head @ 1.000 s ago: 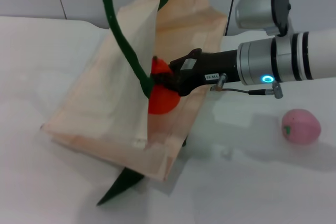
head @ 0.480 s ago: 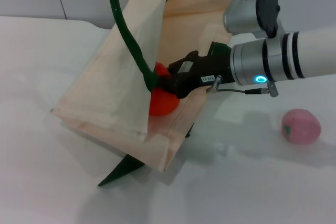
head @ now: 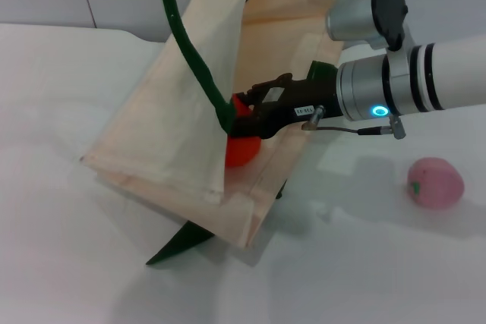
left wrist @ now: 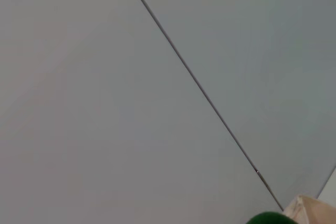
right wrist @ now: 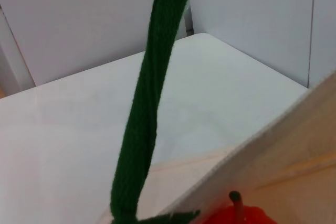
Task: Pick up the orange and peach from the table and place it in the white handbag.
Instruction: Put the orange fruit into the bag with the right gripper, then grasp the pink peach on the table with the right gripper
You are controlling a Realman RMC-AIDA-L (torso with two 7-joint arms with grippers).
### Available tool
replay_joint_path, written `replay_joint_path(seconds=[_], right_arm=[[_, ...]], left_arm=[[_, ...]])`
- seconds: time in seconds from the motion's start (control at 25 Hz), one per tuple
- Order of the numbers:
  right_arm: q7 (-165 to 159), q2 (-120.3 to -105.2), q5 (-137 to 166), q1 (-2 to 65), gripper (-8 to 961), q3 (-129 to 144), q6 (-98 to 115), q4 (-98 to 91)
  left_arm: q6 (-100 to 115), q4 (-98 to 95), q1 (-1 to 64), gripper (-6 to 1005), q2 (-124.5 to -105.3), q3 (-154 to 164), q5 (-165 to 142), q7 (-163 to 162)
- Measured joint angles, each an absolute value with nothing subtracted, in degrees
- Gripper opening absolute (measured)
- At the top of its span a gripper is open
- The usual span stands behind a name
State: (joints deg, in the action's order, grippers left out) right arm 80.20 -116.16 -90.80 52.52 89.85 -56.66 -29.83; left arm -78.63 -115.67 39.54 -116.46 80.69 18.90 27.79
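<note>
The white handbag (head: 167, 134) lies tilted on the table, its mouth held up by a dark green handle (head: 190, 43) that runs out of the top of the head view. My right gripper (head: 244, 117) reaches in from the right, opening to let go of the orange (head: 241, 151), which sits inside the bag's mouth behind the handle. The right wrist view shows the same handle (right wrist: 149, 103) up close, with the orange's stem and top (right wrist: 239, 216) just beyond it. The pink peach (head: 434, 181) rests on the table at the right, apart from the bag. My left gripper is out of view.
A second green handle (head: 178, 246) pokes out flat from under the bag toward the front. The left wrist view shows a grey wall, a tip of green handle (left wrist: 270, 217) and a bag corner (left wrist: 312, 208). White table (head: 364, 263) surrounds the bag.
The bag has slid a little to the right and its mouth has been drawn up. My right gripper with the orange has shifted slightly right and stays inside the mouth. The peach has not moved.
</note>
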Motion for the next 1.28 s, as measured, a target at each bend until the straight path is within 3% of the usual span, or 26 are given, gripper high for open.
replay_joint_path(seconds=[0.2,0.48,0.6,0.8,1.04,1.28], right_arm=[[80.03,-115.92,-90.77,52.54,539,89.46,-56.59,-28.87],[79.12,-115.33,-90.02,52.47,744,88.51,-56.59,-28.41],[77.31,-114.56,-88.83,52.41,740,88.39,-56.6,-28.31],[73.32,-111.76,-84.24,50.52,738,84.2,-57.45,-29.02],[70.71,-109.57,-78.89,47.44,737,78.33,-58.31,-32.62],[61.96,-109.47,-60.38,43.54,735,67.19,-60.27,-40.62]], left_arm=[[-78.28,-115.66,39.12,119,-116.46,80.69,18.9,27.75],[-78.23,-115.66,38.49,120,-116.46,80.68,18.82,27.76],[-78.17,-115.6,37.7,120,-116.46,80.68,18.42,27.77],[-78.11,-115.32,36.81,120,-116.42,80.52,18.38,27.81],[-77.99,-114.95,35.95,120,-116.39,80.28,18.28,28.09],[-77.9,-113.75,35.97,119,-116.34,80.41,18.28,28.21]])
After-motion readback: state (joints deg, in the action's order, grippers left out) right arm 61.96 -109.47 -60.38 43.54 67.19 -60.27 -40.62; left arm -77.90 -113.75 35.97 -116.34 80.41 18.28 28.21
